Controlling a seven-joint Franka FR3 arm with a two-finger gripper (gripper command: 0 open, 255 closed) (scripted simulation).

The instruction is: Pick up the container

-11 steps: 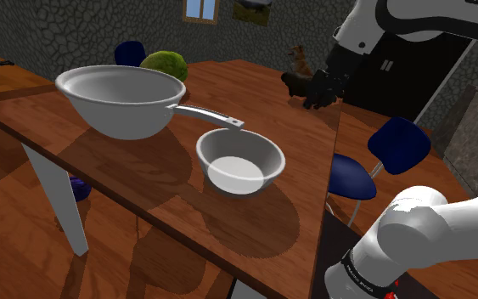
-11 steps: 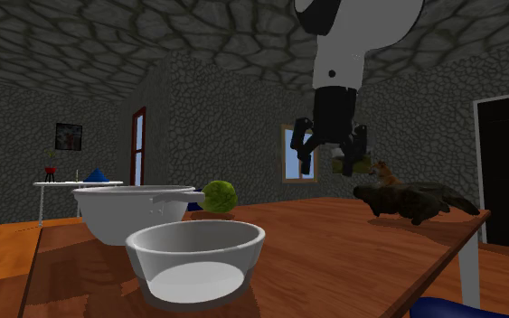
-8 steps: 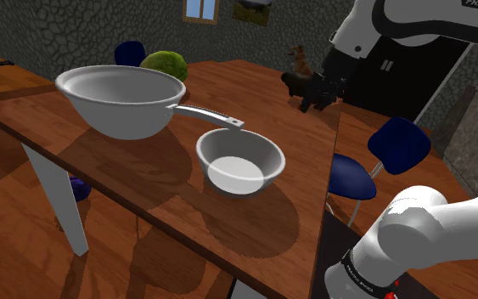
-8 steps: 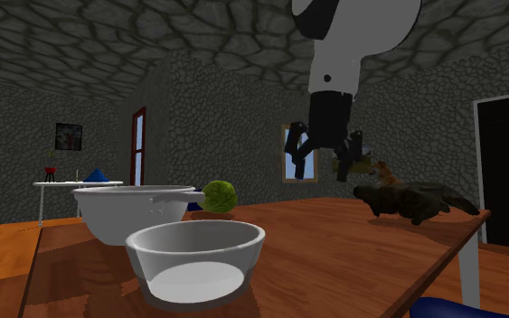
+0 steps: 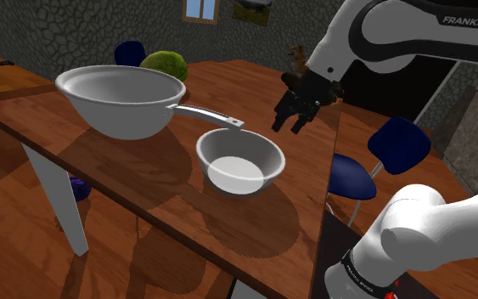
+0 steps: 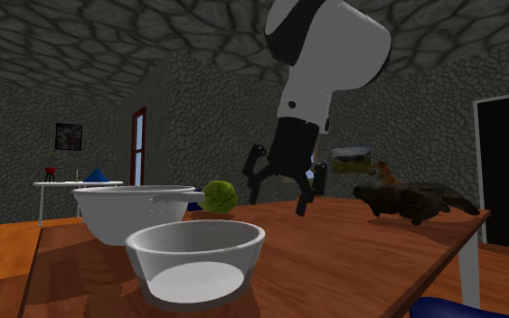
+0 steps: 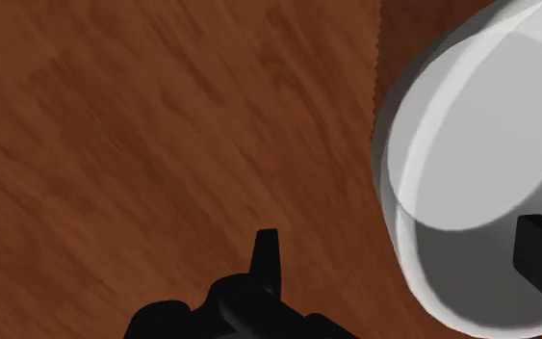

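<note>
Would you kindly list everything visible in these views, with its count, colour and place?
small bowl: one, white-grey, on the table, by the pan's handle tip.
pan: one, white-grey, long handle, on the table at the shoulder view's left.
leafy ball: one, green, behind the pan.
animal figures: two, one dark, one orange-brown, at the table's far end.
table: one, brown wood, white legs.
chairs: two, blue, one beside the table, one behind the leafy ball.
side table: one, white, by the far wall.
gripper: one, black, open, above the table beyond the small bowl.
arm: one, white, dark joints.
</note>
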